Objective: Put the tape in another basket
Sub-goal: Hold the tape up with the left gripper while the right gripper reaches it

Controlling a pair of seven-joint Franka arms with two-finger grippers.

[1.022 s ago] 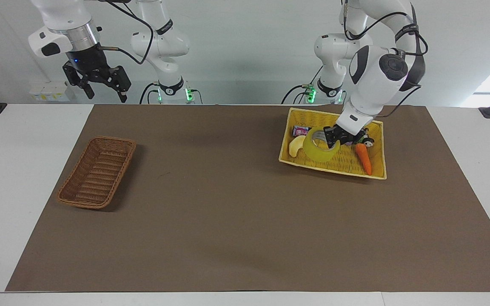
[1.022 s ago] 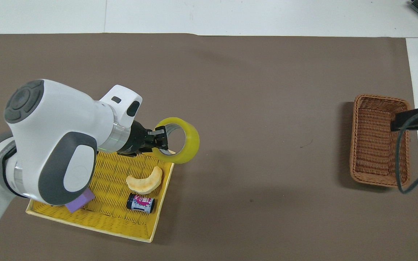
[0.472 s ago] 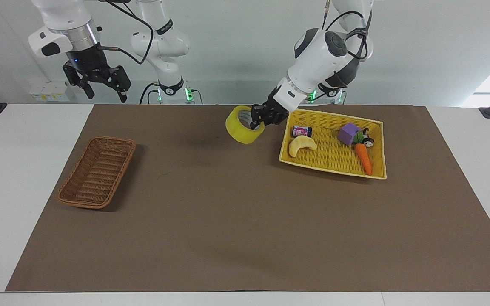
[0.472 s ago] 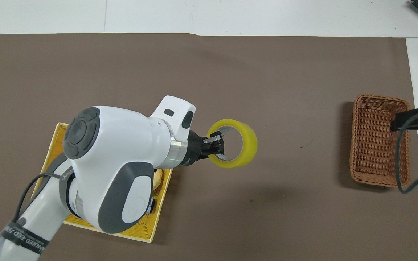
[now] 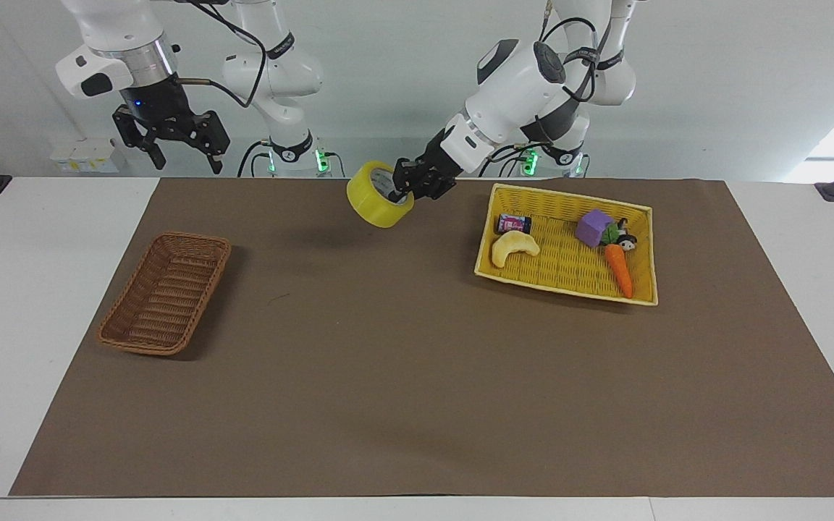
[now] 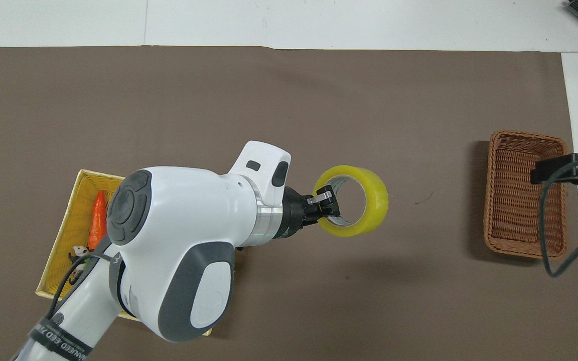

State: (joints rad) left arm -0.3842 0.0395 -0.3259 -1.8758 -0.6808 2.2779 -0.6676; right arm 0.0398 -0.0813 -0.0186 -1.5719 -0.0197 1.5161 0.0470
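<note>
My left gripper (image 5: 404,187) is shut on the rim of the yellow tape roll (image 5: 370,206) and holds it up in the air over the bare brown mat, between the two baskets. In the overhead view the left gripper (image 6: 326,208) pinches the ring's wall, and the tape (image 6: 377,198) hangs off its tip. The brown wicker basket (image 5: 163,293) lies empty at the right arm's end of the table, also seen in the overhead view (image 6: 525,193). My right gripper (image 5: 184,161) waits open, high over the table edge near that basket.
The yellow rectangular basket (image 5: 569,195) at the left arm's end holds a pale crescent toy (image 5: 515,248), a small can (image 5: 514,223), a purple cube (image 5: 594,227) and a toy carrot (image 5: 620,269). A brown mat (image 5: 388,376) covers the table.
My left gripper has lifted the tape out of the yellow basket and carried it up and toward the right arm's end. The right gripper has barely moved.
</note>
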